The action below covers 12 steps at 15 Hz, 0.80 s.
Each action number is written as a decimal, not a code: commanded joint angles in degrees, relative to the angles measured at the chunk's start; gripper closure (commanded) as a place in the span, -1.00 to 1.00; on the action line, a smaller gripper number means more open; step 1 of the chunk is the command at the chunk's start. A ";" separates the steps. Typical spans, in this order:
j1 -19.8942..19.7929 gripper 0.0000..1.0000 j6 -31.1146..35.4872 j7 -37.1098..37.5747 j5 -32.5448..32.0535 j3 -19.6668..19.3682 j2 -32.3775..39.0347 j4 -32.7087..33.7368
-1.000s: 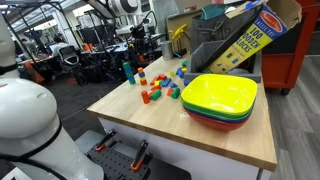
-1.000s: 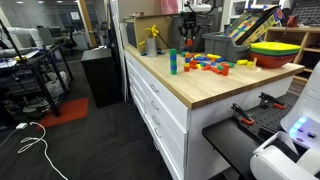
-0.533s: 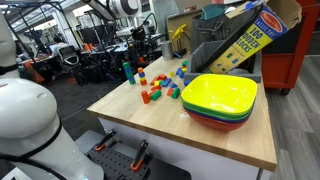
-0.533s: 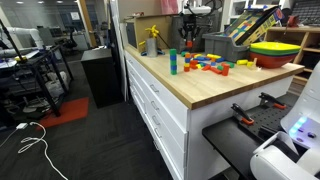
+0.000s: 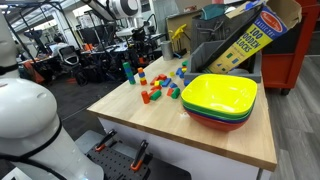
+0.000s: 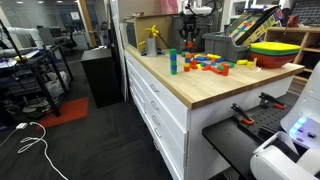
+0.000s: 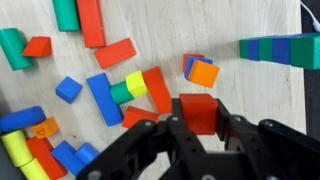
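You have the gripper (image 7: 198,126) clamped on a red cube (image 7: 198,108), up above the block pile (image 7: 100,90).

In the wrist view your two dark fingers (image 7: 176,128) press the cube's opposite sides, and it hangs over the pile's edge, just past an orange cube (image 7: 204,73) and a long red block (image 7: 157,88). A green-and-blue tower stands well apart from the pile. In an exterior view the pile (image 5: 160,88) sits on the wooden table (image 5: 200,145), near a stack of bowls (image 5: 220,97), with your gripper (image 5: 139,45) raised clear above it.
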 commanded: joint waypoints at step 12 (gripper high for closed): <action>0.68 0.83 -0.18 2.74 0.17 -0.07 -0.01 -1.35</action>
